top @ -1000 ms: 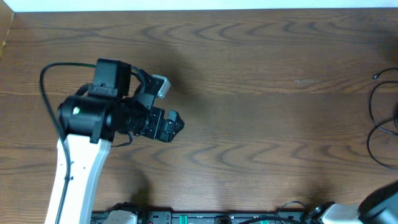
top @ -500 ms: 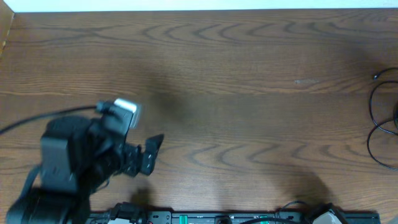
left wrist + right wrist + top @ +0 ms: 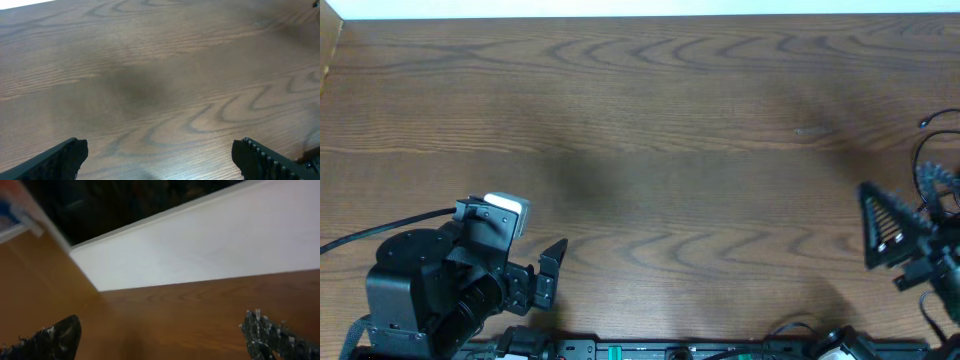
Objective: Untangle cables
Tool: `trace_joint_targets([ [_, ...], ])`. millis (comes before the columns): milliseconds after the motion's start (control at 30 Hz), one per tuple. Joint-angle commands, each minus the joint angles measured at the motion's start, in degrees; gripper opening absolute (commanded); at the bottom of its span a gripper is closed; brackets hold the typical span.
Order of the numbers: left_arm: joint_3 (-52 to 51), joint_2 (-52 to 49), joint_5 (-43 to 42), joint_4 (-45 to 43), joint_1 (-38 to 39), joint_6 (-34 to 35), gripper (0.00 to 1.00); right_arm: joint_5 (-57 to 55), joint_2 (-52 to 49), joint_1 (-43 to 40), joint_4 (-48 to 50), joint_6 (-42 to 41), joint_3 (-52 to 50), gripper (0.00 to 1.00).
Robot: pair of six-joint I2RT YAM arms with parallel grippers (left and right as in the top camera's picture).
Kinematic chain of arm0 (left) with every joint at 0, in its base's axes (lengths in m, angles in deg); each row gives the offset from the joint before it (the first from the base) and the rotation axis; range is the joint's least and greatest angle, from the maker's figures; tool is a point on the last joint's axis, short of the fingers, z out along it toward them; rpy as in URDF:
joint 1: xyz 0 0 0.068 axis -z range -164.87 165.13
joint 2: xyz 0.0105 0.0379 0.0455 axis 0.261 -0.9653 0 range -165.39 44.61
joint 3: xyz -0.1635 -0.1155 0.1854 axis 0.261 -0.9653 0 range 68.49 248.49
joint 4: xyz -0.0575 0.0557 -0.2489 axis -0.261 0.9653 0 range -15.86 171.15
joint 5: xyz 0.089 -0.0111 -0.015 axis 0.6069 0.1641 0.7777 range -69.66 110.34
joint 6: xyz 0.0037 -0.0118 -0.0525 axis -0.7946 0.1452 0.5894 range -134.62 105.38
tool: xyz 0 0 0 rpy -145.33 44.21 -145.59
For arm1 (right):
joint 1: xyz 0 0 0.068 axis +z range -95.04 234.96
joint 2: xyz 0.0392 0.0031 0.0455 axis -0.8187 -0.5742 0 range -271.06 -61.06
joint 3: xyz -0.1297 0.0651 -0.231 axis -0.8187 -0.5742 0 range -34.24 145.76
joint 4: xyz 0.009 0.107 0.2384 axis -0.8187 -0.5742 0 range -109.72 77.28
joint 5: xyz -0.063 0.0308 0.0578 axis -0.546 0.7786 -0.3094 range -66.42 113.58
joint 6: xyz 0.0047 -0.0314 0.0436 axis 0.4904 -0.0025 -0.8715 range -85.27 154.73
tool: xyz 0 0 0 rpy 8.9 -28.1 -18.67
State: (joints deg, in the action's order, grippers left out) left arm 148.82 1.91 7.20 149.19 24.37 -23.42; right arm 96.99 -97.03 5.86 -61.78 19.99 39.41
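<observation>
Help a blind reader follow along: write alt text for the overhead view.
Two open robot hands over a bare wooden table: the left hand low at the left, the right hand at the right edge by thin black cables.

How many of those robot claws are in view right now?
2. The left gripper is at the table's lower left; the right gripper is at the far right edge. Both are open.

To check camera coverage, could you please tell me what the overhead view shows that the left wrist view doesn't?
Only overhead: the open right pincer and the cables looping at the table's right edge. Only left wrist: close-up wood grain between its own fingertips; a dark speck at its corner is unidentifiable. Both: that table and the open, empty left pincer.
</observation>
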Motion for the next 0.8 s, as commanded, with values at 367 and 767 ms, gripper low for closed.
trace_joint_targets([
  [367, 0.3, -0.2, 0.8, 1.9, 0.2, 0.7, 0.98, 8.0, 6.8, 7.8, 13.6, -6.7, 0.2, 0.99],
  [767, 0.3, -0.2, 0.8, 2.3, 0.2, 0.7, 0.98, 10.7, 8.6, 32.7, -6.0, 15.7, 0.2, 0.99],
])
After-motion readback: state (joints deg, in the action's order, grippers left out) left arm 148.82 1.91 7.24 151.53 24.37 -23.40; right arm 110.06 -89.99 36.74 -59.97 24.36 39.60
